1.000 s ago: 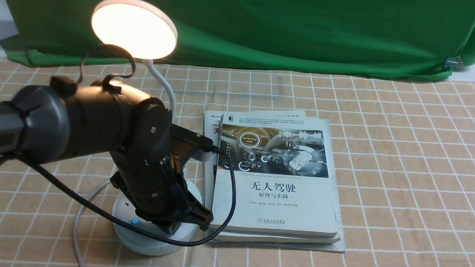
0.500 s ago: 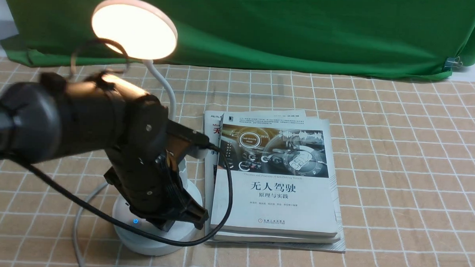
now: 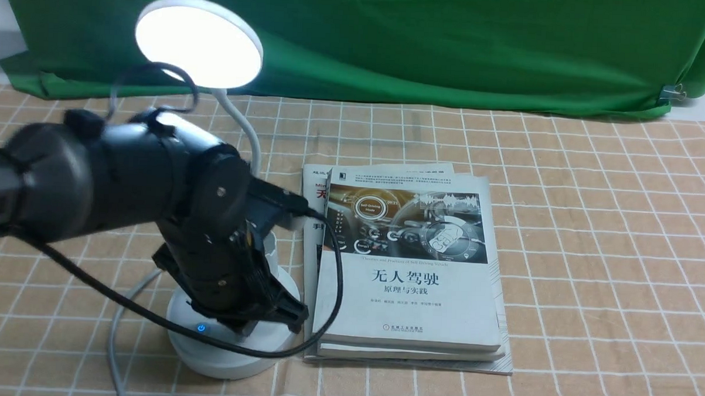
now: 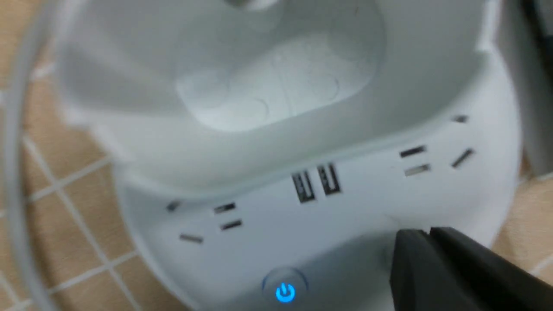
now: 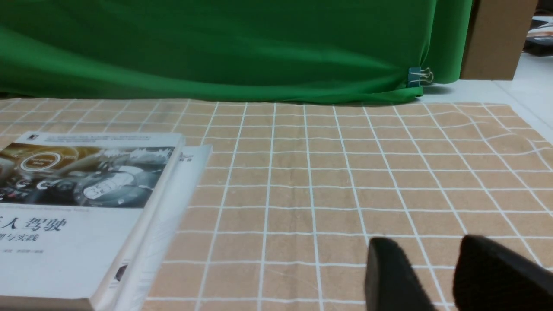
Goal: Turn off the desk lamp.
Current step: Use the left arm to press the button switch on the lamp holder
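Now the desk lamp [image 3: 199, 43] glows cool white, where a half-second ago its disc was warm yellow. It stands on the desk [image 3: 591, 259], just left of the stacked books [image 3: 408, 294], with its blue power mark [image 4: 285, 293] lit. The left gripper [image 4: 425, 235], fingertips pressed together, is over the round base, much where it was. The right gripper [image 5: 427, 242] has its fingers parted, near nothing but bare desk.
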